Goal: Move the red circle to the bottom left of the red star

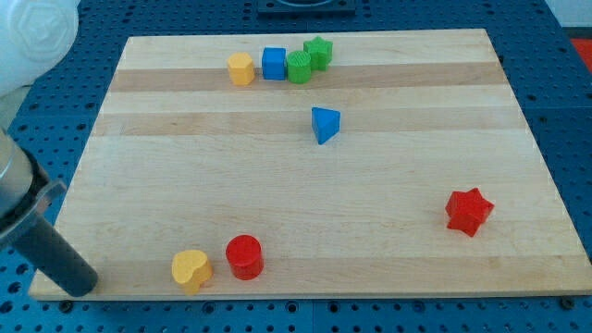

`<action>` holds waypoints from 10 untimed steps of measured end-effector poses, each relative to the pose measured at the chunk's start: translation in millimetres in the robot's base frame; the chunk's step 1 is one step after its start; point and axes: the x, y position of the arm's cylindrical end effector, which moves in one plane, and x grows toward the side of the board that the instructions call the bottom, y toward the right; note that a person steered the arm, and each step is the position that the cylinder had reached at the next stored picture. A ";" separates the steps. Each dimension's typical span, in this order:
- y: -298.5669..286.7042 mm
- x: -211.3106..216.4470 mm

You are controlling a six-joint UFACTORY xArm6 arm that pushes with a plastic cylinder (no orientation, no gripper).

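Observation:
The red circle (245,256) sits near the view's bottom edge of the wooden board (305,185), left of centre. The red star (468,211) lies far to its right, near the board's right edge and a little higher up. The dark rod comes in at the view's bottom left, and my tip (81,284) rests by the board's bottom left corner, well left of the red circle. A yellow heart (191,269) lies between my tip and the red circle, close to the circle's left side.
A blue triangle (325,124) lies above the board's centre. Along the view's top stand a yellow hexagon (240,68), a blue cube (274,63), a green cylinder-like block (299,67) and a green star (318,52), close together.

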 end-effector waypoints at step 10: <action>279.7 -77.2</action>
